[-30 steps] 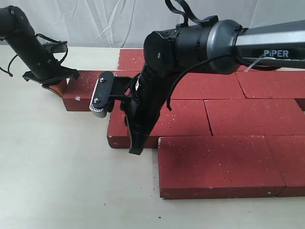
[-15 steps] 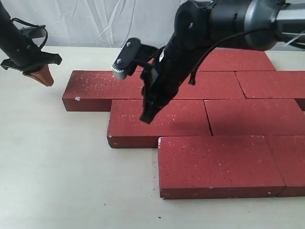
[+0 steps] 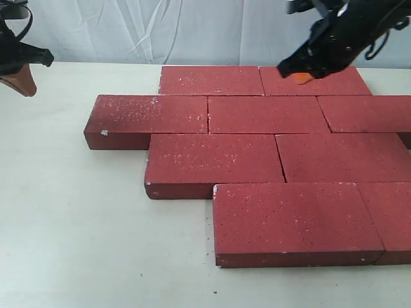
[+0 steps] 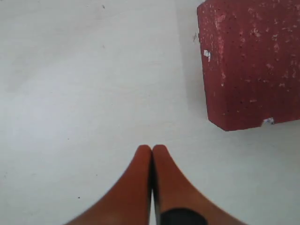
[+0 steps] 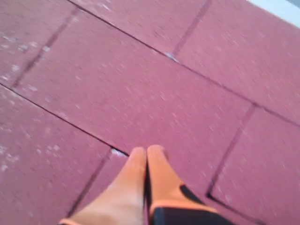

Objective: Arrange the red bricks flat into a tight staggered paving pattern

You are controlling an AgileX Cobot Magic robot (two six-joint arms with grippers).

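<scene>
Red bricks [image 3: 212,157] lie flat, staggered and tight on the counter [image 3: 70,212]; the paving looks finished to me. Left end effector [image 4: 152,151] and right end effector [image 5: 146,152] hang pinched closed, empty. Next I'd just inspect the joints.

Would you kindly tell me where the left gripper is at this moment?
In the exterior view the left gripper is at the far left edge, shut, above the table, apart from the leftmost red brick.
</scene>
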